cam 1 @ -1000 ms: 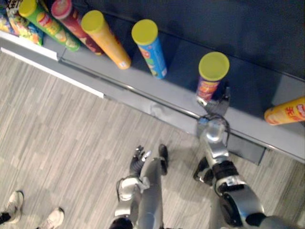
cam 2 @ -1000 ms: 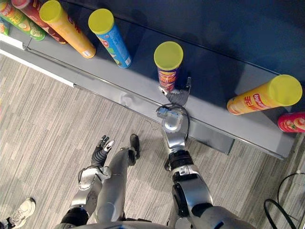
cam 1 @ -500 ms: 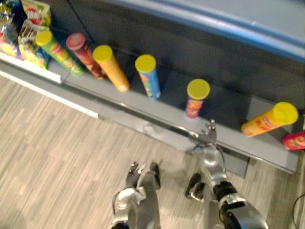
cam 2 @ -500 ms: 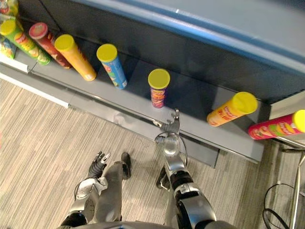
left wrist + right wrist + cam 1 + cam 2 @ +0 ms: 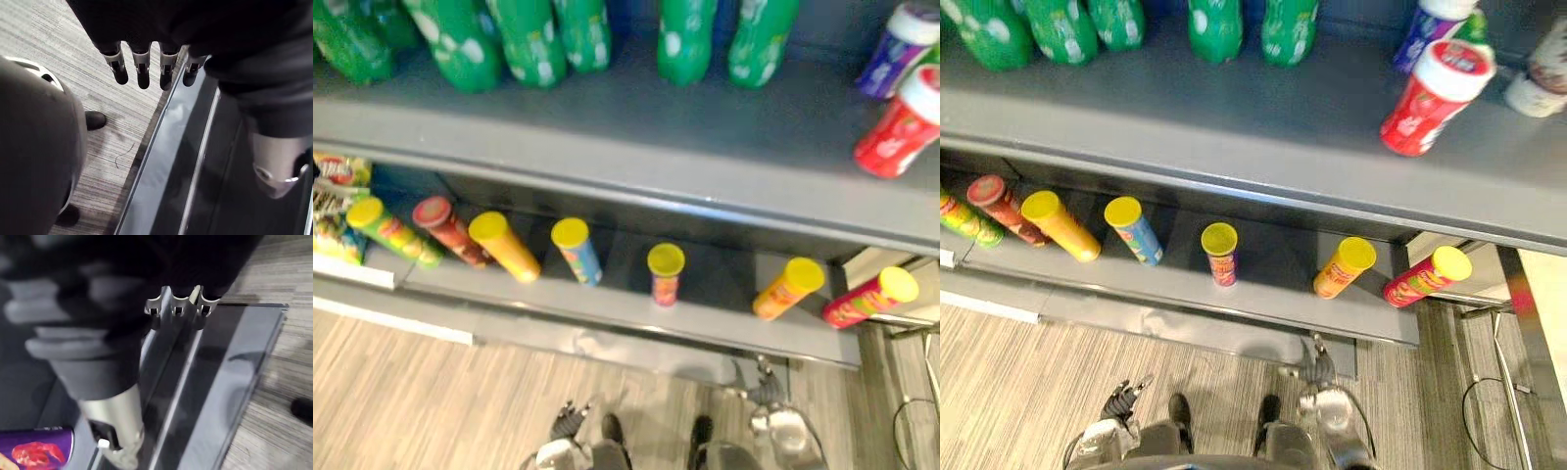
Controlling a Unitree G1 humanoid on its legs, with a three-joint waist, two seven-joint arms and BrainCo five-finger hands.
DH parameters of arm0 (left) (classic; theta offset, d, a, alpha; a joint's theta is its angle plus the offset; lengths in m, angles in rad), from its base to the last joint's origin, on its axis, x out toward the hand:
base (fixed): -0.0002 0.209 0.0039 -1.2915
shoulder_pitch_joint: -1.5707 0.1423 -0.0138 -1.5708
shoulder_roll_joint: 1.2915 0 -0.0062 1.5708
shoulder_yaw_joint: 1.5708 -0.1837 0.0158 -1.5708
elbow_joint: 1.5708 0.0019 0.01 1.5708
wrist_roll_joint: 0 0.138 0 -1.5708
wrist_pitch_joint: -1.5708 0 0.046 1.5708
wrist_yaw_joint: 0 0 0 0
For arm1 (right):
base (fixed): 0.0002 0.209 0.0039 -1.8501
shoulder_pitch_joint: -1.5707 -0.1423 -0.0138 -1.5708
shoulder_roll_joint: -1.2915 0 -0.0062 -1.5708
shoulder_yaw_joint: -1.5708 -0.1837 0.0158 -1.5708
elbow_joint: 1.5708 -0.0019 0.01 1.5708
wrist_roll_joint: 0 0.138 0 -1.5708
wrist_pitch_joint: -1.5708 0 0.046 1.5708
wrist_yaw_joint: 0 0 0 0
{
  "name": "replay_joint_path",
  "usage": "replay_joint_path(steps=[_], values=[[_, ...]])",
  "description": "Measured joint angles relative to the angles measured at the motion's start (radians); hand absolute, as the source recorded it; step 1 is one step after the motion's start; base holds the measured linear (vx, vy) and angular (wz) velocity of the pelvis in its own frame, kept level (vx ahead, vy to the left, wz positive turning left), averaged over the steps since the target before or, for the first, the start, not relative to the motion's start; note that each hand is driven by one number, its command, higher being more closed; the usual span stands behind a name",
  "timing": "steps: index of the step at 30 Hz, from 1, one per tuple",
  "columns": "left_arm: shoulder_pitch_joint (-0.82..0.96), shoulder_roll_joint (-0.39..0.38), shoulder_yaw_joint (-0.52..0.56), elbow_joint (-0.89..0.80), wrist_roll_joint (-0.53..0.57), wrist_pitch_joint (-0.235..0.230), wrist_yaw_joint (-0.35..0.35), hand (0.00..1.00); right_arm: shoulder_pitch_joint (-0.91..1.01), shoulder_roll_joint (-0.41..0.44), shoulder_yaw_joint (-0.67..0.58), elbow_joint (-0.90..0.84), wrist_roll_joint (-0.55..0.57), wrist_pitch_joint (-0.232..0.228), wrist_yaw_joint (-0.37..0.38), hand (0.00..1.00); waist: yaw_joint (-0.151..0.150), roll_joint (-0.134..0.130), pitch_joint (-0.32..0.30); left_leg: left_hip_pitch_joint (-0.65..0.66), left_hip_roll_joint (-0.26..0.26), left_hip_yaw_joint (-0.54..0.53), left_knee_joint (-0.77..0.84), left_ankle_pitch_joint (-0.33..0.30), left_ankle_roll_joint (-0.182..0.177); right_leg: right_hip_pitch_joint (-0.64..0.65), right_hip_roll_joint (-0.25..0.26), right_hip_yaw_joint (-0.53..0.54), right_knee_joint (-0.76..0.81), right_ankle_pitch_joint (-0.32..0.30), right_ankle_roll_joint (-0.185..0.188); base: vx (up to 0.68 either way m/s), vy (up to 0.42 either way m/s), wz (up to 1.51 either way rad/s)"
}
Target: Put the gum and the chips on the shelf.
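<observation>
Left hand (image 5: 142,73) hangs empty, fingers straight. The chips can (image 5: 665,274) stands midway along the lower shelf (image 5: 617,305). Right hand (image 5: 1317,370), open and empty, is just off that shelf's front edge (a careless swing there could topple the can). A red tub (image 5: 901,127), likely gum, sits at the right end of the upper shelf (image 5: 636,127).

Our two head eyes, set slightly apart, look steeply down from well back; both share the grey metal two-tier shelf (image 5: 607,137) close ahead and the striped grey floor (image 5: 411,392) near us. Each wrist camera looks along its own hand from very close: the left hand (image 5: 143,73) over floor and shelf lip, the right hand (image 5: 178,308) over that same lip.
</observation>
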State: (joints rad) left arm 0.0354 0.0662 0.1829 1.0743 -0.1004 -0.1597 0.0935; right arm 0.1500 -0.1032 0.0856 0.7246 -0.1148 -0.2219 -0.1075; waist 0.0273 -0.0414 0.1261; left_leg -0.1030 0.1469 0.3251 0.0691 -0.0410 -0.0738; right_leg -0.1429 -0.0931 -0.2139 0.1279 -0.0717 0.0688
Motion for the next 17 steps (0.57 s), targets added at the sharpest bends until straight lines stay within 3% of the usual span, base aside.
replay_joint_path(steps=[3, 6, 13, 17], values=[[0.028, -0.002, 0.032, 0.001, 0.006, 0.009, -0.017, 0.00, 0.058, 0.012, -0.025, 0.063, 0.025, 0.000, 0.065, 0.00, -0.011, -0.001, -0.025, 0.057, -0.015, 0.010, -0.055, 0.014, -0.001, 0.036, 0.002, 0.008, -0.025, 0.006, 0.003, 0.06, 0.033, -0.15], [0.046, -0.009, 0.065, 0.013, 0.005, 0.011, -0.027, 0.00, 0.039, 0.034, -0.116, 0.157, 0.057, -0.001, 0.083, 0.00, -0.021, -0.003, -0.044, 0.094, -0.022, 0.026, -0.088, 0.022, 0.000, 0.061, 0.005, 0.028, -0.056, 0.021, 0.006, 0.01, 0.031, -0.17], [0.047, -0.027, 0.168, 0.064, -0.042, 0.021, -0.045, 0.00, 0.002, 0.043, -0.357, 0.401, 0.164, 0.059, 0.064, 0.00, -0.022, 0.008, -0.069, 0.148, -0.050, 0.057, -0.165, 0.041, 0.005, 0.085, -0.005, 0.059, -0.109, 0.044, 0.023, 0.00, 0.041, -0.12], [0.050, -0.031, 0.182, 0.082, -0.088, 0.039, -0.060, 0.00, 0.030, 0.049, -0.432, 0.435, 0.225, 0.088, 0.052, 0.00, -0.023, 0.022, -0.078, 0.163, -0.059, 0.082, -0.168, 0.032, 0.008, 0.097, -0.009, 0.085, -0.130, 0.059, 0.028, 0.04, 0.033, -0.20]])
